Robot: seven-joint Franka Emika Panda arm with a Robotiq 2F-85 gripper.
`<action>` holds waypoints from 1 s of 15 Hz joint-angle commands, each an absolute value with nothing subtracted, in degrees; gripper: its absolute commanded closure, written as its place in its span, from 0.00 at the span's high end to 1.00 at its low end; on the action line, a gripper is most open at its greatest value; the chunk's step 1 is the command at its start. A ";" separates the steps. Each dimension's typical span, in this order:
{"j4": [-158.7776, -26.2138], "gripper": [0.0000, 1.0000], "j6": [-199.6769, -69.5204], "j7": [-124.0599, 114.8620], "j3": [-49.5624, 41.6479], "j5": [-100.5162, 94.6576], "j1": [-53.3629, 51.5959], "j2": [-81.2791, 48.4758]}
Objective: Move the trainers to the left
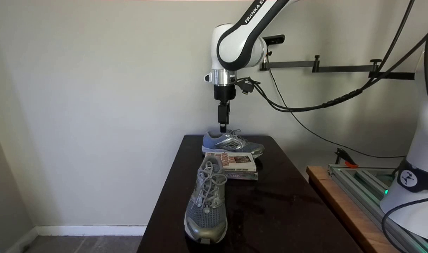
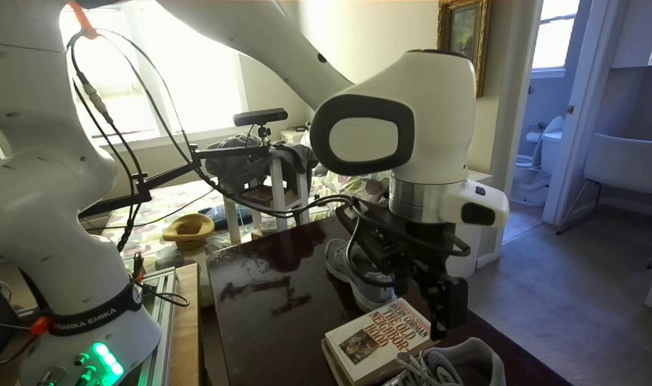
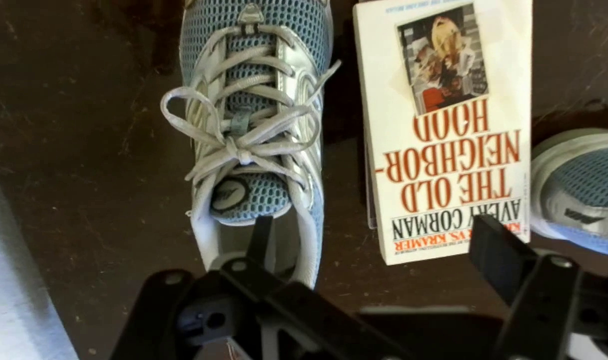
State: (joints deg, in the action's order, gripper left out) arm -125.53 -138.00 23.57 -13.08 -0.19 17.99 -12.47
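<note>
Trainers [image 3: 254,142] below the wide-spread claw [image 3: 372,232], one toward either side

arm [image 1: 257,24]: extended | wrist [image 1: 225,75]: vertical | tool [image 3: 376,237]: pointing down, fingers [image 3: 501,260] wide apart

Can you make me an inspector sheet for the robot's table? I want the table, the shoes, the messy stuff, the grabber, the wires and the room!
Surface: dark, shiny table; pale specks in the wrist view.
Job's things: one trainer and a second trainer, both soles down.
Clutter: stack of books between the trainers.
Gripper: open, pointing down, nothing seen in its grip.
Cables: black cables sagging in mid-air from the arm.
Surroundings: spotted bedcover, yellow hat, framed picture.
</note>
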 commanded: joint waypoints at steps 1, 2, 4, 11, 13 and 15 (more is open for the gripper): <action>-124.61 1.00 -142.88 19.54 -12.93 2.32 18.70 -15.38; -124.67 1.00 -144.55 19.67 -12.58 2.76 18.97 -16.06; -124.72 1.00 -147.65 19.95 -12.03 3.22 19.26 -17.14; -123.90 1.00 -152.26 21.42 -9.54 3.58 20.06 -20.33; -123.62 1.00 -152.64 21.87 -9.02 3.38 20.29 -21.03; -123.42 1.00 -152.73 21.96 -8.92 2.84 20.31 -21.58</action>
